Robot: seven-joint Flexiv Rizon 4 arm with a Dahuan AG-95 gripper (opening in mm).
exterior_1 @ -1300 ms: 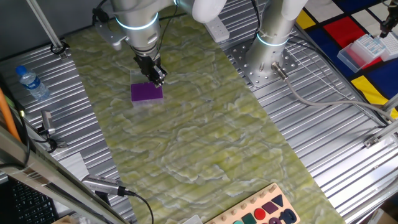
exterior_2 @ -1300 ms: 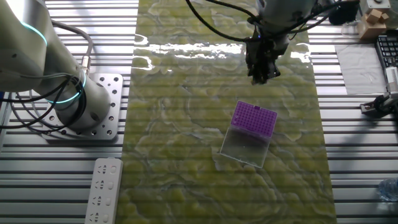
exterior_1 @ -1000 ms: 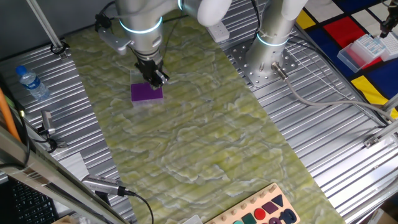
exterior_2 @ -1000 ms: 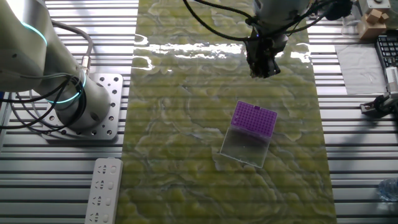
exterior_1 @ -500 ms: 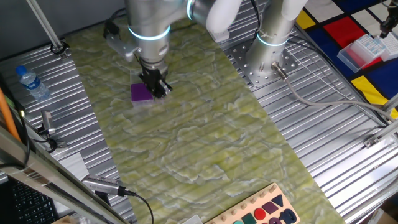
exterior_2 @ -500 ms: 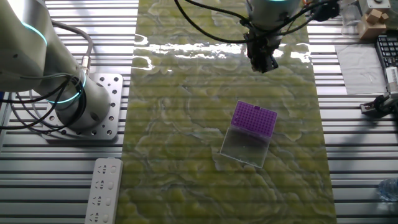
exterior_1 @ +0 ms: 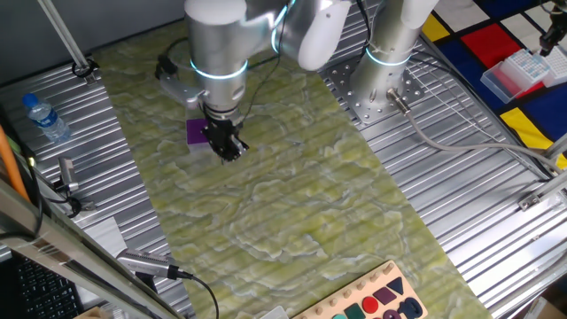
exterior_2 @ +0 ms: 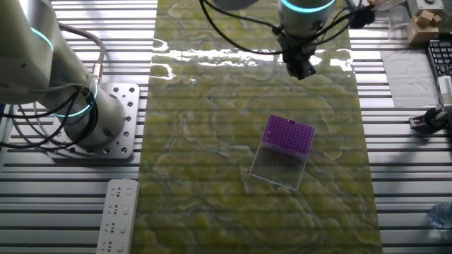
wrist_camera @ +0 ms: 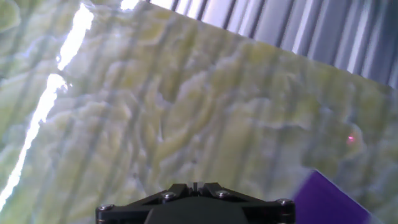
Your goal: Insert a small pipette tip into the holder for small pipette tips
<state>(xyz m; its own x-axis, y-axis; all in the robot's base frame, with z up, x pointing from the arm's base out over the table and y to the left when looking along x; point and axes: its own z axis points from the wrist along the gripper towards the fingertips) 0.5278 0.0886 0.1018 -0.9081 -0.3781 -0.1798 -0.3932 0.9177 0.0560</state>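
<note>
Arm w/ jaws (exterior_2: 302, 68) moved off purple holder (exterior_2: 288, 134), grip closed, empty; water bottle (exterior_1: 44, 117) well apart.

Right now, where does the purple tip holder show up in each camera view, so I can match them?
One fixed view: the purple tip holder sits upper left of centre, half hidden behind the gripper.
The other fixed view: right of centre, fully visible, clear of the gripper above it.
Hand view: only a purple corner at the bottom right.
Shared landmark: the yellow-green mat under it, seen in all three.
</note>
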